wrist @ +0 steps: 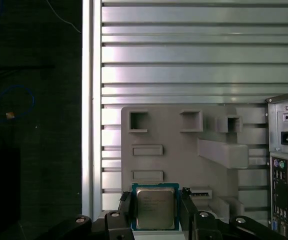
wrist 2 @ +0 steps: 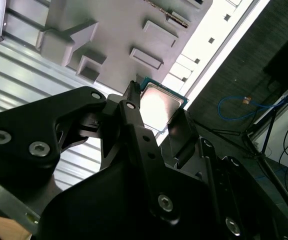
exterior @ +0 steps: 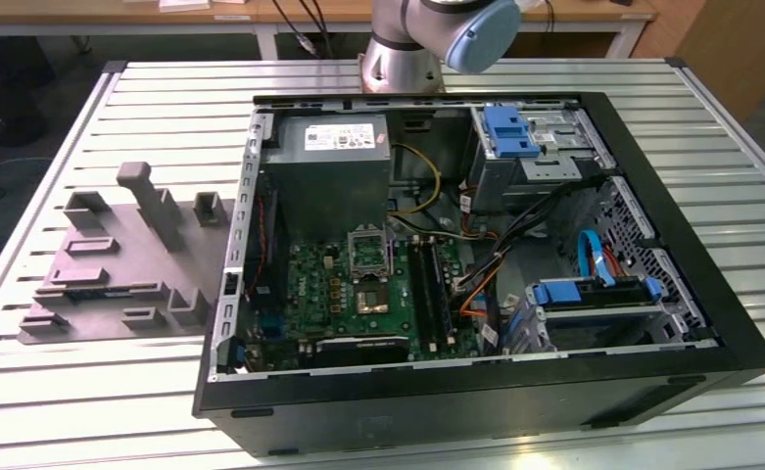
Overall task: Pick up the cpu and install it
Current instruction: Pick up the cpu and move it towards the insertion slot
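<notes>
The pick-up part looks finished, and I judge that the carrying part is now in hand. The fingers (wrist: 125, 207) are closed on the cpu (wrist: 155, 209), one pressing on each of two opposite edges, and its silvery lid faces the first wrist view. The chip seems to hang clear above the grey fixture plate (wrist: 174, 130), near the plate's edge, and is not resting in any of its pockets. The plate lies on the slatted metal surface (wrist: 194, 50), at the exterior view's left of the open computer case (exterior: 487, 397). The socket (exterior: 373, 297) is on the green board inside that case, well apart from the plate, and its metal frame (exterior: 367, 250) seems to be folded open. In my judgement the installation calls for keeping the chip level and turning it so that its corners agree with the socket. It must then be lowered straight down without sliding, because a tilted or shifted chip could harm the contacts. As for writing, the lid of the cpu carries several lines of fine print that I cannot make out. The grey box (exterior: 332, 186) beside the board has a white label (exterior: 336, 137), and I cannot make out its text either.
</notes>
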Available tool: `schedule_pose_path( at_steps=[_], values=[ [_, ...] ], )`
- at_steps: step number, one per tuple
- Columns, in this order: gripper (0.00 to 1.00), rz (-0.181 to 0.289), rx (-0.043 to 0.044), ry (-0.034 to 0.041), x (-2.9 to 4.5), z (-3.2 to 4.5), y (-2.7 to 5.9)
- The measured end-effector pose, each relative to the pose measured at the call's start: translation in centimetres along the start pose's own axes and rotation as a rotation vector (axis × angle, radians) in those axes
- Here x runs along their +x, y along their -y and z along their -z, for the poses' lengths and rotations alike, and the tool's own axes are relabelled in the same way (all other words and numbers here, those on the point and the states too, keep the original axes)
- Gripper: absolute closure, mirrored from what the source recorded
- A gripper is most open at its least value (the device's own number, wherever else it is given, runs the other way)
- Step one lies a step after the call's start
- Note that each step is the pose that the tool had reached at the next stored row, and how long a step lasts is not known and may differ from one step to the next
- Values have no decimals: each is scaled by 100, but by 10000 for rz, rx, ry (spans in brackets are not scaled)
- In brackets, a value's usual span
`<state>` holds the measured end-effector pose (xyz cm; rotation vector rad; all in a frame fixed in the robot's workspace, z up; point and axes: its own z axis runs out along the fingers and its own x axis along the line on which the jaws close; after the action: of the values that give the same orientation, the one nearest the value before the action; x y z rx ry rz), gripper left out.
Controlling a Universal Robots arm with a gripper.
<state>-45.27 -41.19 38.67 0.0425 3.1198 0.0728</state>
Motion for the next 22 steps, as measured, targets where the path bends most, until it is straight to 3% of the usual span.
schedule_pose_path(
  at_steps=[22],
  values=[
    [53,0,0,1,-16,6,-1]
  ],
)
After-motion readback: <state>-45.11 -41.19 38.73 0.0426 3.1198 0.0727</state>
